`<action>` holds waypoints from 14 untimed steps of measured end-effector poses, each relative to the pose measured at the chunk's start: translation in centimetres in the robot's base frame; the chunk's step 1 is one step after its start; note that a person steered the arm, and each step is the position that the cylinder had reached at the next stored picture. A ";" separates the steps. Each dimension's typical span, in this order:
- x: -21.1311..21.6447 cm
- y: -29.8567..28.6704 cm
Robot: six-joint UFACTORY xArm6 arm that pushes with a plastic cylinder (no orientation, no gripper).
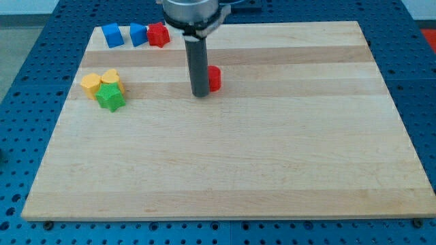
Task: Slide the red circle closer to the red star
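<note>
Sitting in the upper middle of the counter [272,170], the red circle [214,78] is partly hidden behind the dark rod [199,64], with only its right-hand portion showing. My tip [200,94] rests on the counter at the circle's left side, just beside it and apparently touching; actual contact cannot be confirmed because the rod covers that edge. The rod stands upright, descending from the grey arm housing [193,15] at the view's top. No end effector of the grasping kind shows; the arm ends in the plain rod, so neither a released nor a clenched state can be reported.

The red star [158,34] lies well apart from the circle, up and to the view's left, near the counter's top edge. Touching or just beside its left side is a blue block [138,34], shape not certain, and a second blue block [113,35] sits a short gap further left. These three form a row along the top-left edge.

Lower on the view's left is a tight cluster: a green star [110,97] at the bottom, a yellow block [91,84] to its upper left and another yellow block [110,76] directly above it, all touching or nearly so. Shapes of the yellow pieces are not clearly resolved.

A blue perforated surface [27,82] surrounds the counter on all sides.
</note>
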State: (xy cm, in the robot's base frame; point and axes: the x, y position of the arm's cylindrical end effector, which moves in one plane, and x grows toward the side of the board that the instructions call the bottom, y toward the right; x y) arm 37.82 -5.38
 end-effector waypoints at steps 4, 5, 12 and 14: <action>-4.1 5.2; -6.7 2.9; -17.0 6.5; -17.6 2.2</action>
State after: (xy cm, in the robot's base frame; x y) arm 20.20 -3.19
